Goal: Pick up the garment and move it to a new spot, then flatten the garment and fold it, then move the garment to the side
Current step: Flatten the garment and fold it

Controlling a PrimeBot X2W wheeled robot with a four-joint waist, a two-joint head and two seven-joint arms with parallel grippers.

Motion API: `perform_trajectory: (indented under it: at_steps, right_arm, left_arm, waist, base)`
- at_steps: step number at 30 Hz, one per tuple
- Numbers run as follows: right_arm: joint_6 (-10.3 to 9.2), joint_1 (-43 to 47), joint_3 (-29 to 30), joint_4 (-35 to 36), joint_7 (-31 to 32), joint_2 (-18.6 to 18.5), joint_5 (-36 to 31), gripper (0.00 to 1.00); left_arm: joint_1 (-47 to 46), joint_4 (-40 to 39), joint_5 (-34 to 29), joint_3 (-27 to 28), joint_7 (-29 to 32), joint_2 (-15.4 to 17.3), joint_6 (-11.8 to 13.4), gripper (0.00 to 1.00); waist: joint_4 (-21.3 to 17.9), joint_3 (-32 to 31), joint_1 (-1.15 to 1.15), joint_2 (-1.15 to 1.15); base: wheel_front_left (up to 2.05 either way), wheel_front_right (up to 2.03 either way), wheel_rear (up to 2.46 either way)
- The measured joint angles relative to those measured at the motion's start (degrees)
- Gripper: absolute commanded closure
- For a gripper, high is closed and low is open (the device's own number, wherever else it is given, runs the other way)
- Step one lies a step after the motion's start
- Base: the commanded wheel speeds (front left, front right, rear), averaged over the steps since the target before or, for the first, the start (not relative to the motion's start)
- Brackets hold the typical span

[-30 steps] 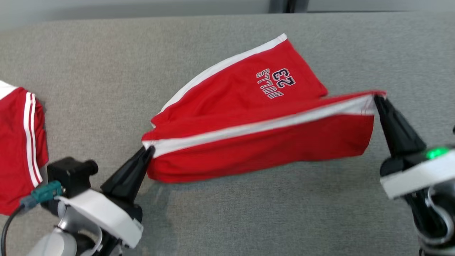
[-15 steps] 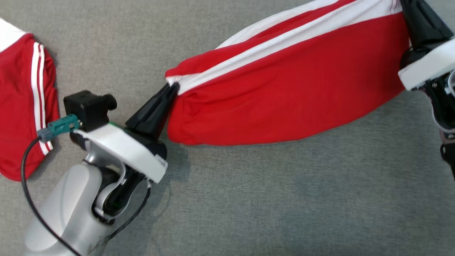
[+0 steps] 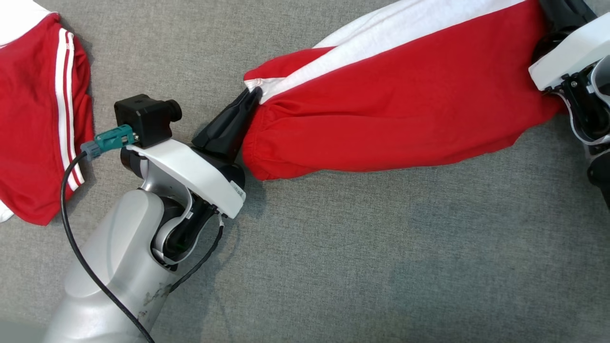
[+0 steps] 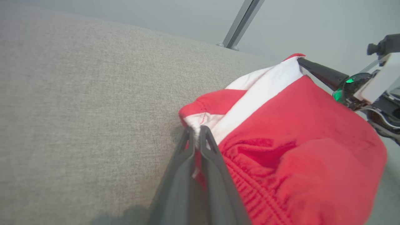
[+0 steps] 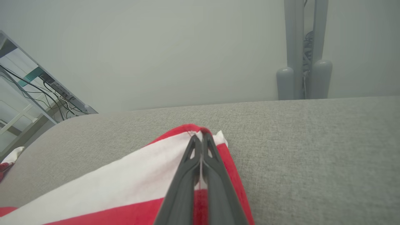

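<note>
The garment [image 3: 405,109] is a pair of red shorts with a broad white side stripe, stretched between my two grippers over the grey padded surface [image 3: 381,267]. My left gripper [image 3: 255,93] is shut on the waistband corner at the garment's left end. The left wrist view shows that pinch [image 4: 194,129], with the gathered red waistband [image 4: 281,175] bunched to the right. My right gripper [image 5: 201,136] is shut on the opposite corner, where red hem meets white stripe [image 5: 125,181]. Its dark fingers [image 4: 322,73] also show at the far end in the left wrist view.
A second red garment with thin white stripes [image 3: 38,119] lies at the left edge of the surface. A grey upright post [image 5: 304,47] stands behind the surface's far edge, and a shelf with cables [image 5: 37,84] is off to one side.
The head view has shifted downward. Both grippers have kept their hold and come down with the garment, which now looks larger and closer. The leg with the printed lettering has left the view.
</note>
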State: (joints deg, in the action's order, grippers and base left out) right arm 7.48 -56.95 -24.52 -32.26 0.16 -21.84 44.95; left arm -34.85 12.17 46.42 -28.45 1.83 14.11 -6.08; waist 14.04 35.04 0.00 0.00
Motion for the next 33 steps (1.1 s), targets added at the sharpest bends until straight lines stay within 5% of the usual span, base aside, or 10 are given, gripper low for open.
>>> perform_trajectory:
  at_steps: [1, 2, 11, 20, 33]
  right_arm:
    - [0.0, 0.0, -0.6, -0.3, -0.7, 0.0, 0.7, 0.13]
    - [0.0, 0.0, -1.4, -0.5, -1.6, 0.0, 1.0, 0.0]
    - [0.0, 4.8, -2.7, -0.2, -12.7, 0.3, 2.3, 0.0]
    - [0.0, 15.1, 9.6, 10.8, -15.2, 3.6, -11.4, 0.0]
    - [0.01, 36.4, 19.1, 23.5, -14.7, 11.5, -28.5, 0.0]
  left_arm:
    - [0.0, 0.3, 0.0, 0.1, -0.4, 0.0, 0.0, 0.0]
    - [0.0, 0.6, 0.0, 0.4, -1.1, 0.0, 0.0, 0.0]
    - [5.2, -1.3, -0.8, 5.1, -10.1, -0.3, 5.3, 0.0]
    - [11.7, -9.0, -6.0, 11.3, -16.1, 1.0, 12.4, 0.0]
    - [19.6, -13.5, -17.4, 17.0, -16.7, 3.3, 13.2, 0.0]
  waist:
    - [-0.1, -0.1, 0.0, 0.0]
    - [-0.3, -0.3, 0.0, 0.0]
    - [-2.6, -3.9, 0.0, 0.0]
    - [-6.9, -8.0, 0.0, 0.0]
    - [-10.7, -14.2, 0.0, 0.0]
  base:
    - [0.0, 0.0, 0.0]
    - [0.0, 0.0, 0.0]
    - [0.0, 0.0, 0.0]
    - [0.0, 0.0, 0.0]
    - [0.0, 0.0, 0.0]
